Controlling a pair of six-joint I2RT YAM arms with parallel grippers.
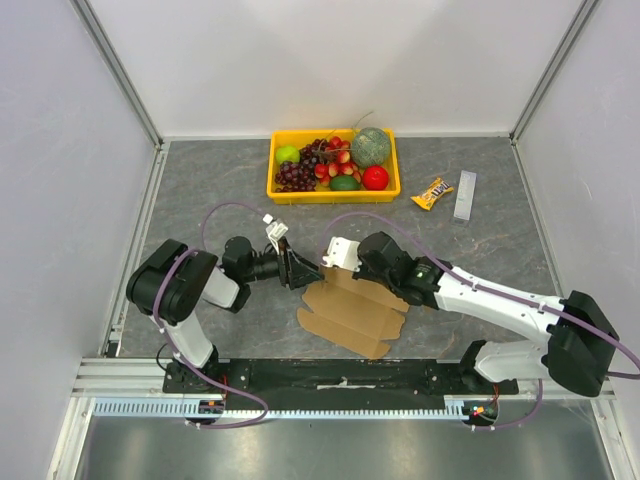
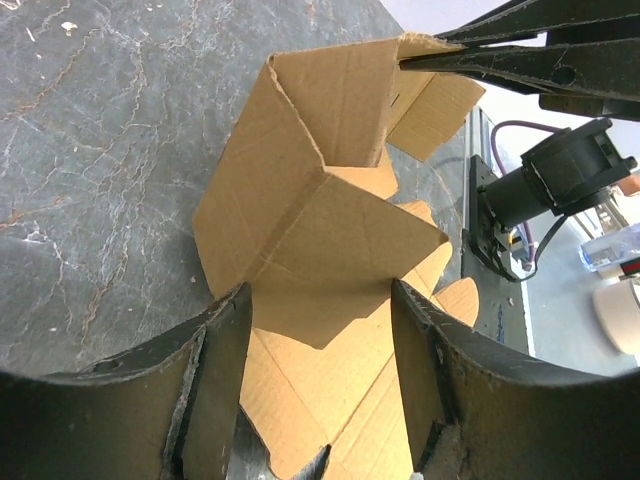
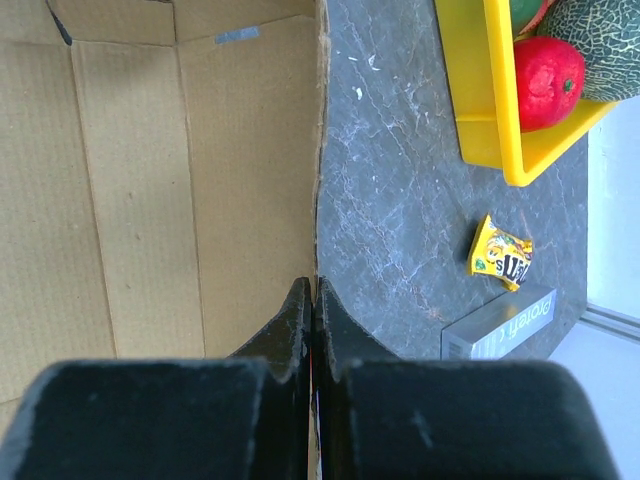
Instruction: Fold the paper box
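Observation:
The paper box [image 1: 350, 308] is a brown cardboard sheet lying partly folded on the grey table between the two arms. In the left wrist view one panel of the paper box [image 2: 320, 200] stands raised in a fold. My left gripper [image 2: 320, 375] is open, its fingers [image 2: 215, 380] standing wide apart over the flat part of the sheet. My right gripper [image 3: 313, 300] is shut on the edge of an upright cardboard panel [image 3: 180, 180]. The same pinch shows from the left wrist, where the right fingers [image 2: 480, 58] clamp the flap's top corner.
A yellow tray [image 1: 283, 190] of fruit stands at the back centre. A yellow candy packet [image 1: 432, 193] and a grey bar [image 1: 465, 195] lie to its right. Side walls close in the table left and right.

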